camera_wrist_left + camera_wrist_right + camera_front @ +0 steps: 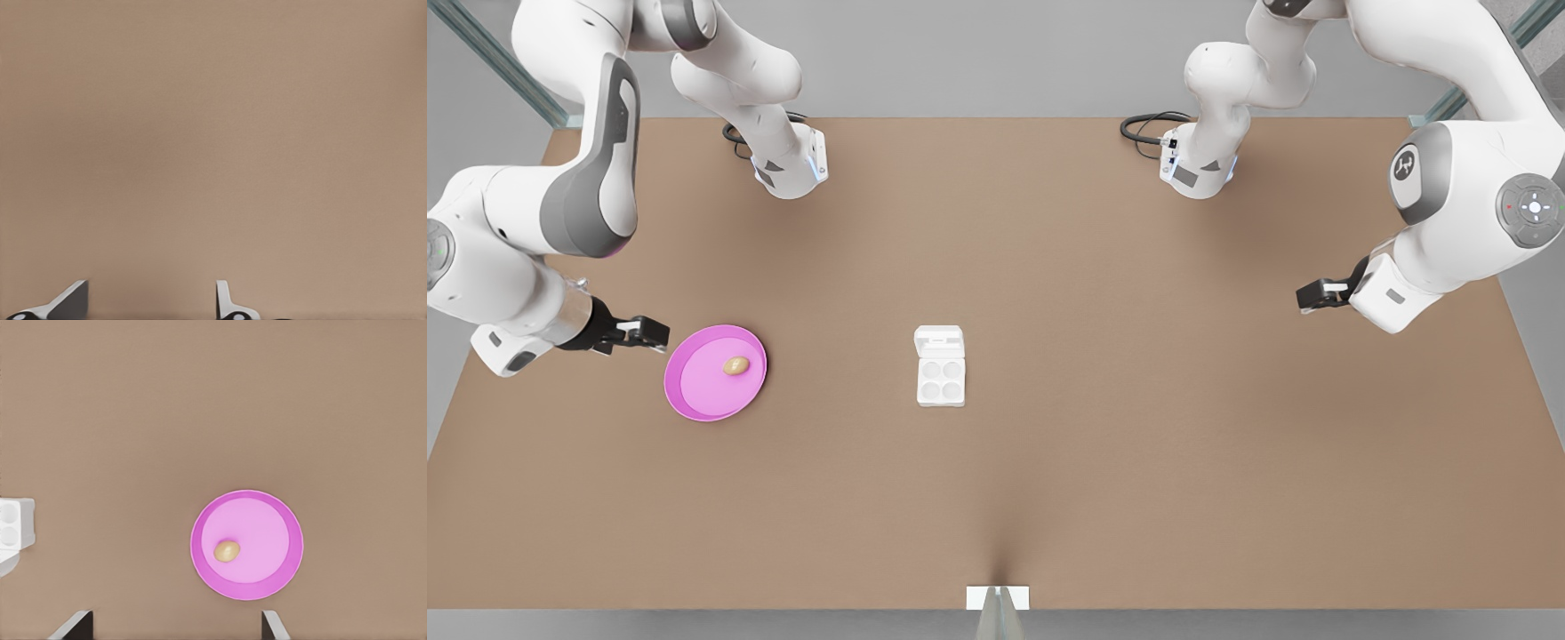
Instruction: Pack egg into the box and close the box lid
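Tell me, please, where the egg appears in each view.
Front view: the egg lies on the plate, toward the front view's left, near the right gripper.
Right wrist view: the egg lies on the plate, beyond the open fingers.
Left wrist view: table beyond the open left gripper, which waits at the front view's right.
Shared landmark: the plate, with the box farther along.

Glossy white arm casings (1476, 107) are joined by grey joint covers; black cables (1149, 124) are looped at the bases.
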`<control>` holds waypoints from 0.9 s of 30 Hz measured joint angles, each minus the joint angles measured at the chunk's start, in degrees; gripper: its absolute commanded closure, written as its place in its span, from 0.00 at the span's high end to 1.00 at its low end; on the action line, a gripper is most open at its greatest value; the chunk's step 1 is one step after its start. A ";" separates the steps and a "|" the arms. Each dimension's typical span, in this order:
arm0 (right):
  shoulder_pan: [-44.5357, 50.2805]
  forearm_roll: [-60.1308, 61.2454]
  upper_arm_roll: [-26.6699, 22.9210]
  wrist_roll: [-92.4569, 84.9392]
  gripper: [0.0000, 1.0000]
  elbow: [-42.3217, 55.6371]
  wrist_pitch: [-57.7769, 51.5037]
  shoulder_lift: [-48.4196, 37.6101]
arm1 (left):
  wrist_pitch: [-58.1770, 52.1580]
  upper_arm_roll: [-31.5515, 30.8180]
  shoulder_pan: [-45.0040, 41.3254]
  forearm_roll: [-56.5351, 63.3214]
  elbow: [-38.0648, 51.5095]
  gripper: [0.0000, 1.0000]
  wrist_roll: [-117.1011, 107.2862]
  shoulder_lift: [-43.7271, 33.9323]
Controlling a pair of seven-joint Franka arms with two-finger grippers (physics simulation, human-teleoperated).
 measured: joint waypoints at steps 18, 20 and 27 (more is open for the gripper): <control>0.37 0.65 0.29 -89.73 1.00 -35.77 31.81 0.38 | 0.00 -0.07 0.03 0.01 -0.09 1.00 0.09 0.35; 0.48 0.63 0.35 -90.17 1.00 -36.30 32.89 1.18 | 0.00 -0.09 0.03 0.01 -0.09 1.00 0.09 0.35; -0.38 0.70 0.26 -102.33 1.00 -38.28 35.74 2.48 | 0.00 -0.09 0.05 0.01 -0.09 1.00 0.09 0.44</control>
